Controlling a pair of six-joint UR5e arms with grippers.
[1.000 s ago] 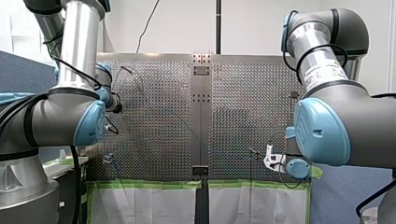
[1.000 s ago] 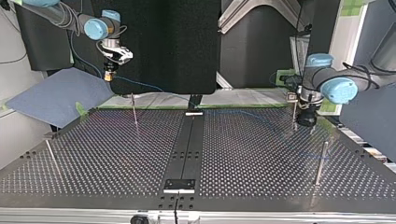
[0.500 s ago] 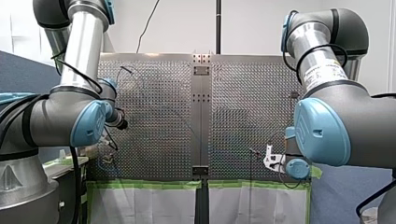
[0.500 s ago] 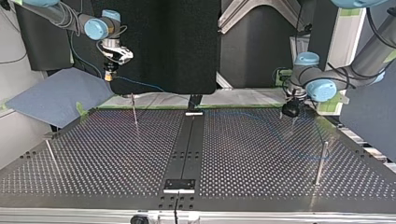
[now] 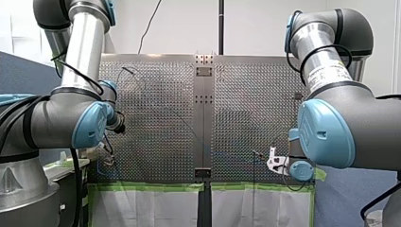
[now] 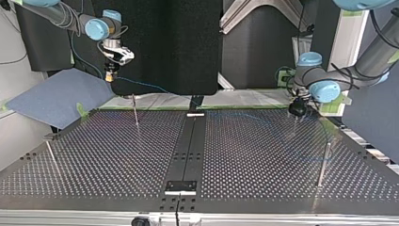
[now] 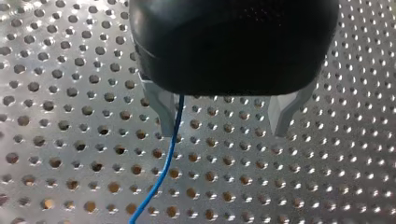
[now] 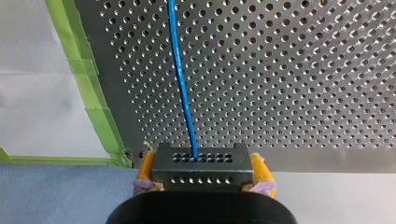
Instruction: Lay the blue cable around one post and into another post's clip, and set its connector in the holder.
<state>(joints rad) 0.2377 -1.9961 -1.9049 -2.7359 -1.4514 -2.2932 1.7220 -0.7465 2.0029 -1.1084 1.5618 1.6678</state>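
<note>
connector (image 8: 201, 173) clamped in right pincer (image 8: 201, 158), cable (image 8: 181, 93) ahead

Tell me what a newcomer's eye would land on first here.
First, in the right wrist view, the blue cable runs over the perforated table into a dark connector clamped between the yellow pads of my right pincer. Next, my left pincer hangs open above the table, with the cable passing close by one metal finger. In the top view, thin upright posts stand on the table.
</note>
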